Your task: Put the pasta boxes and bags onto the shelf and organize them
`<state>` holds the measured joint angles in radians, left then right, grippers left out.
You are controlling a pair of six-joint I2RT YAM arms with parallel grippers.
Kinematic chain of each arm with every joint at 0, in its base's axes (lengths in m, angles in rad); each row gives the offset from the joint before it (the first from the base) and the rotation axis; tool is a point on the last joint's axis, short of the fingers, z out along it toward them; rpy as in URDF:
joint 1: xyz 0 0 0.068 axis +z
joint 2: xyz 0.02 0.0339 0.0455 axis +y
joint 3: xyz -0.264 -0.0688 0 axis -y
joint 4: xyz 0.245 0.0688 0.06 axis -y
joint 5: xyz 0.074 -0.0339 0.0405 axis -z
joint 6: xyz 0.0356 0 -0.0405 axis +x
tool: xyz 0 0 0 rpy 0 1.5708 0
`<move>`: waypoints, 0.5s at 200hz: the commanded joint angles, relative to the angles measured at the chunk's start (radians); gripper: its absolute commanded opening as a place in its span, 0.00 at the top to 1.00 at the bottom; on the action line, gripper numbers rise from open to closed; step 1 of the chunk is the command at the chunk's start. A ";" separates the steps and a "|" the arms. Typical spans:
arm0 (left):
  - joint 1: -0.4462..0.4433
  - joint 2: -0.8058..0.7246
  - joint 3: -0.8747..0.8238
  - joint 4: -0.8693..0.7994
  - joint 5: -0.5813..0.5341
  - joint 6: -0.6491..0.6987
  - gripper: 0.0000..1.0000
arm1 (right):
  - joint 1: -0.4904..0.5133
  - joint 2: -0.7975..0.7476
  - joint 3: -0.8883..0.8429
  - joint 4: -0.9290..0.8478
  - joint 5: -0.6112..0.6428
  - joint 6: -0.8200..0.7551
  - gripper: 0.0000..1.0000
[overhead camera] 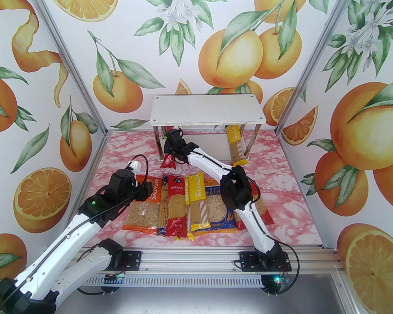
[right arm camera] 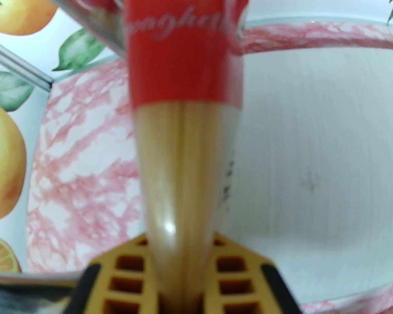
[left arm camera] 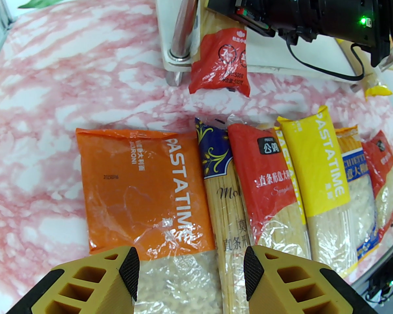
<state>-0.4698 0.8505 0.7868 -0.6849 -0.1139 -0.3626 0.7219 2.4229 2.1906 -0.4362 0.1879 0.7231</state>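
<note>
The shelf (overhead camera: 206, 111) stands at the back, its white lower board (right arm camera: 314, 142) showing in the right wrist view. My right gripper (right arm camera: 180, 244) reaches under the top board at the left end, shut on a red spaghetti pack (right arm camera: 183, 77) lying over the lower board; its near end (overhead camera: 168, 163) sticks out in front. A yellow pack (overhead camera: 235, 142) lies on the lower tier's right. My left gripper (left arm camera: 191, 273) hovers open over the orange bag (left arm camera: 137, 188) and the dark blue pack (left arm camera: 222, 188). Beside them lie a red pack (left arm camera: 265, 182), a yellow pack (left arm camera: 327, 175), the blue bag (left arm camera: 357, 188) and the red bag (left arm camera: 383, 175).
The packs lie in a row on the pink marbled table (overhead camera: 281, 175), between the arms and the shelf. A chrome shelf leg (left arm camera: 180, 28) stands just left of the held pack. Patterned walls close in the left, right and back. The right arm crosses over the row's right end.
</note>
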 commanded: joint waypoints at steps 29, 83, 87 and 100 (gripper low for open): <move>0.008 -0.024 -0.020 -0.009 -0.010 0.008 0.41 | -0.014 0.034 0.059 0.117 0.091 -0.011 0.61; 0.008 -0.028 -0.023 -0.011 -0.013 0.007 0.41 | -0.021 0.025 0.052 0.115 0.046 -0.019 0.45; 0.008 -0.028 -0.021 -0.011 -0.013 0.008 0.41 | -0.023 0.020 0.046 0.117 0.043 -0.020 0.45; 0.008 -0.028 -0.022 -0.011 -0.012 0.011 0.42 | -0.024 -0.015 0.000 0.145 0.038 -0.027 0.42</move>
<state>-0.4667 0.8356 0.7757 -0.6861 -0.1165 -0.3603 0.7017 2.4615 2.2166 -0.3534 0.2356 0.7136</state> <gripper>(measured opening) 0.587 0.556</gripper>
